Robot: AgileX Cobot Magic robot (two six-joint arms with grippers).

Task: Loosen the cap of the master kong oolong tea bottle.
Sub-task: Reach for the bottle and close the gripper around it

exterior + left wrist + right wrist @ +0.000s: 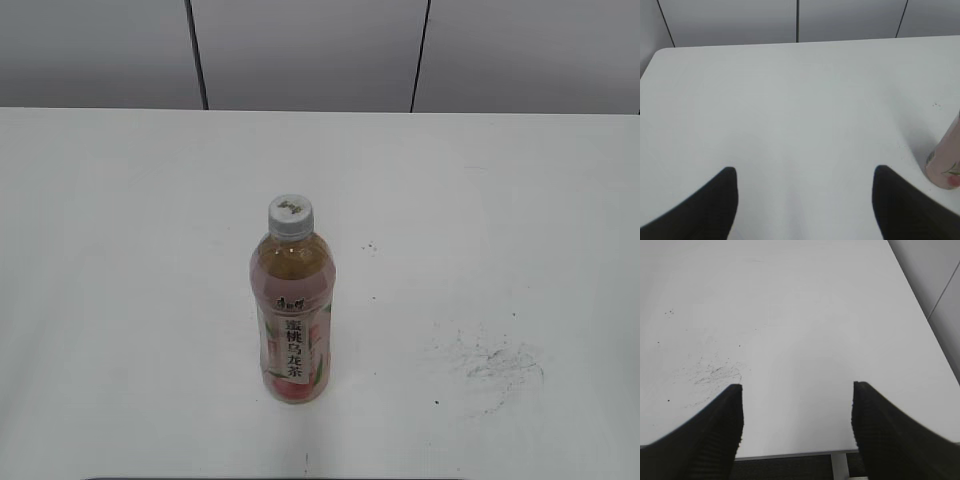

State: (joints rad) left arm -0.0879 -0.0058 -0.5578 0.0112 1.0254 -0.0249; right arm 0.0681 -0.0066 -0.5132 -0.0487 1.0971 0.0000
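Both grippers, left (805, 175) and right (797, 392), gape empty; the upright oolong tea bottle (292, 325), amber with pink label, wears its white-grey cap (290, 215).

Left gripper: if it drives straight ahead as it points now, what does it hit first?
Probably nothing but bare table. The open left gripper aims at empty tabletop; the oolong tea bottle stands off to its right, outside the jaws' line, though depth is unclear.

It looks like a lab or test room: a bare white bench (120, 300) with scuff marks (500, 365), backed by plain grey wall panels (310, 50).
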